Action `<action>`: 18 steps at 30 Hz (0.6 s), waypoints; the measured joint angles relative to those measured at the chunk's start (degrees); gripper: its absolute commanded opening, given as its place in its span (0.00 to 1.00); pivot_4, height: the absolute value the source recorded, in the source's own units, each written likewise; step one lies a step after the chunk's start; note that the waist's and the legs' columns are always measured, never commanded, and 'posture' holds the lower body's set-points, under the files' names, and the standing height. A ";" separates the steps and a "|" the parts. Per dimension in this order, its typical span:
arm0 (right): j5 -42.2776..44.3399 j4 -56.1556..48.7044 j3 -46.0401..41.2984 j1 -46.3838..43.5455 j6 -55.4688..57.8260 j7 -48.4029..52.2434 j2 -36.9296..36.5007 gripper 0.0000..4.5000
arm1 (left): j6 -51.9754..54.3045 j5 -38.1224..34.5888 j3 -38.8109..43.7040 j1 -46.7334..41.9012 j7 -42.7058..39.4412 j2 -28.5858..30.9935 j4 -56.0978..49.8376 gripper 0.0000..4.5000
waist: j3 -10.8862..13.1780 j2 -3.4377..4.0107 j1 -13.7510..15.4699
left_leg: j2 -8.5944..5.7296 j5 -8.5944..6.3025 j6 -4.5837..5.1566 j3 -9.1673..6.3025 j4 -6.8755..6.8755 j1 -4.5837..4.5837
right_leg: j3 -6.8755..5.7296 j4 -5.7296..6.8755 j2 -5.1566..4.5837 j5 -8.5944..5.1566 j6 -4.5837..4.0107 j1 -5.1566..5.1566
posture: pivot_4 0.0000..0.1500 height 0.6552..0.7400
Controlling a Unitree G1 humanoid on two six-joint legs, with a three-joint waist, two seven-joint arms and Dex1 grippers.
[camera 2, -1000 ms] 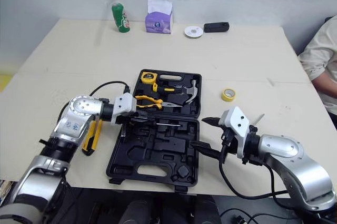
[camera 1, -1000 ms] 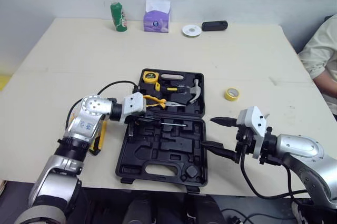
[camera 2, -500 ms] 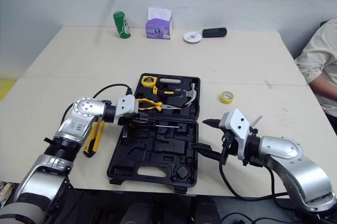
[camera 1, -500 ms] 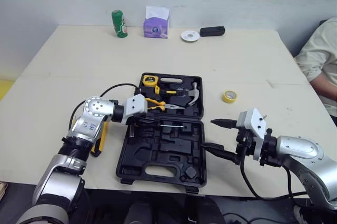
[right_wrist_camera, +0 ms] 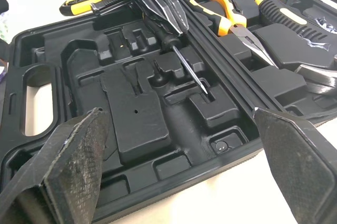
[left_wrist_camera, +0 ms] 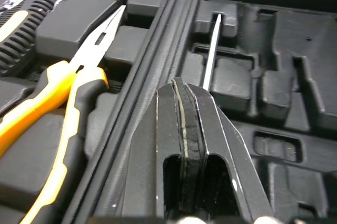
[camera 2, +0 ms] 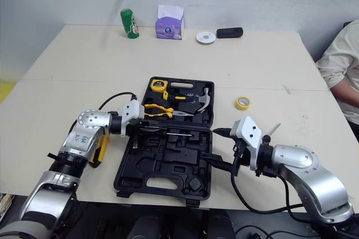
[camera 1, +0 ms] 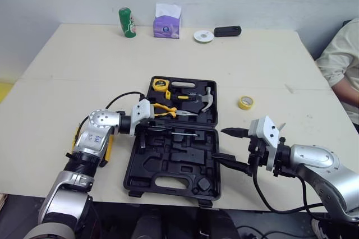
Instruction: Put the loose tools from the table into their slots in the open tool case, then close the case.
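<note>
Currently held: nothing; the left gripper's fingers press tight together, empty, over the screwdriver's handle.
Where the screwdriver is: in the near half of the open case (camera 1: 168,157), close to the hinge. The shaft lies along a narrow groove with its tip at the end notch. I cannot tell whether it is pushed fully home.
Right gripper (camera 1: 231,147): spread wide and empty, just beside the case's right edge, low over the surface (camera 1: 84,70).
How the screwdriver handles: probably light and stiff. The bare steel shaft looks smooth and likely to slip, so the ribbed black handle is the better hold. The moulded slot will likely want a firm press down.
Loose tools: a yellow utility knife (camera 1: 109,149) lies just left of the case, partly under the left arm. A yellow tape roll (camera 1: 245,102) sits right of the far half and may or may not belong in the case.
How those handle: the knife looks flat, rigid and light, best pinched across the middle of its body. The roll is light, and a pinch across its wall should hold it.
Already seated: pliers (camera 1: 165,108), hammer (camera 1: 205,97) and tape measure (camera 1: 160,83), all in the far half.
Closing: the case is hard plastic. The emptier near half is probably the lighter one to swing over, lifted at its handle edge.
</note>
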 measured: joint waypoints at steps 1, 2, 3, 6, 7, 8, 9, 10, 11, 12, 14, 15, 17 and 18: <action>0.00 0.00 0.00 0.00 0.00 0.00 0.00 1.00 | 0.17 -0.01 -0.01 0.03 -0.03 0.00 -0.12 0.01 | 0.02 -0.01 0.00 | 0.00 0.00 0.00 0.00 0.00 -0.02 | 0.00 0.00 0.00 0.00 0.00 -0.01 | 1.00 0.90; 0.00 0.00 0.00 0.01 0.00 0.00 -0.01 1.00 | 0.28 -0.02 -0.01 0.03 0.00 -0.01 -0.15 0.01 | 0.03 -0.02 0.00 | 0.00 0.00 0.00 -0.01 0.00 -0.02 | -0.01 0.00 0.00 0.00 0.00 -0.02 | 1.00 0.90; 0.01 0.00 -0.01 0.01 0.00 0.00 -0.02 1.00 | 0.28 -0.02 -0.01 0.03 0.04 -0.02 -0.15 0.01 | 0.03 -0.02 0.01 | 0.00 0.00 0.00 -0.01 0.00 -0.02 | -0.01 -0.01 0.00 0.00 0.00 -0.02 | 1.00 0.90; 0.00 0.00 -0.01 0.05 0.00 0.00 -0.02 1.00 | -0.72 0.35 -0.12 0.03 0.18 -0.09 -0.10 0.01 | 0.05 -0.03 0.01 | 0.00 0.00 0.00 -0.01 0.00 -0.03 | -0.01 -0.02 0.00 0.00 0.01 -0.02 | 1.00 0.90; 0.00 0.00 -0.02 0.05 0.00 -0.03 -0.02 1.00 | -1.62 0.69 -0.22 0.05 0.17 -0.09 -0.09 0.01 | 0.05 -0.03 0.02 | 0.00 -0.01 0.01 -0.02 0.00 -0.03 | -0.01 -0.03 0.00 0.00 0.01 -0.01 | 1.00 0.90; 0.00 0.00 -0.03 0.05 0.00 -0.10 -0.02 1.00 | -2.29 0.93 -0.33 0.11 0.17 -0.08 -0.09 0.01 | 0.05 -0.03 0.02 | 0.00 -0.01 0.01 -0.02 0.00 -0.03 | -0.01 -0.03 0.00 0.00 0.01 -0.01 | 1.00 0.90; 0.01 0.00 -0.04 0.04 0.00 -0.16 -0.01 1.00 | -2.53 1.08 -0.43 0.14 0.18 -0.08 -0.09 0.01 | 0.05 -0.03 0.02 | 0.01 -0.01 0.01 -0.02 0.00 -0.03 | -0.01 -0.04 0.00 0.00 0.01 -0.02 | 1.00 0.90; 0.01 0.00 -0.04 0.04 0.00 -0.20 -0.01 1.00 | -2.79 1.31 -0.58 0.16 0.17 -0.06 -0.09 0.01 | 0.05 -0.03 0.03 | 0.01 -0.02 0.01 -0.02 0.00 -0.03 | -0.01 -0.04 0.00 0.00 0.01 -0.01 | 1.00 0.90; 0.01 0.00 -0.04 0.03 0.00 -0.22 -0.01 1.00 | -3.09 1.49 -0.65 0.16 0.16 -0.04 -0.10 0.01 | 0.05 -0.02 0.03 | 0.01 -0.02 0.01 -0.03 0.00 -0.03 | -0.01 -0.04 0.00 0.00 0.01 -0.01 | 1.00 0.90; 0.01 0.00 -0.04 0.03 0.00 -0.23 -0.01 1.00 | -3.78 1.76 -0.85 0.16 0.14 0.10 -0.10 0.01 | 0.05 -0.02 0.02 | 0.01 -0.02 0.01 -0.03 0.00 -0.03 | -0.01 -0.04 0.00 0.00 0.01 -0.01 | 1.00 0.90; 0.00 0.00 -0.04 0.02 0.00 -0.25 -0.01 1.00 | -5.48 2.57 -1.66 0.14 0.07 0.66 -0.10 0.01 | 0.05 -0.02 0.03 | 0.02 -0.03 0.00 -0.03 -0.01 -0.02 | -0.01 -0.05 0.00 0.00 0.01 -0.01 | 1.00 0.90; 0.00 0.00 -0.04 0.00 0.00 -0.26 -0.01 1.00 | -6.30 3.05 -2.02 0.09 0.06 0.86 -0.06 0.01 | 0.04 -0.02 0.03 | 0.02 -0.03 0.00 -0.03 -0.01 -0.01 | -0.01 -0.06 0.00 0.00 0.01 0.00 | 1.00 0.90; 0.03 0.03 -0.05 -0.05 0.00 -0.46 0.06 1.00 | -9.76 5.12 -3.51 -0.69 0.86 1.76 0.71 0.01 | 0.03 0.00 0.04 | 0.03 -0.04 0.01 -0.04 -0.01 0.04 | -0.01 -0.07 -0.01 0.00 0.01 0.04 | 1.00 0.90; 0.05 0.03 -0.05 -0.22 0.01 -0.54 0.21 1.00 | -10.62 5.70 -3.98 -0.99 1.02 2.07 0.88 0.01 | 0.01 0.03 0.05 | 0.03 -0.06 0.02 -0.04 -0.02 0.12 | 0.00 -0.09 -0.01 0.00 0.00 0.12 | 1.00 0.90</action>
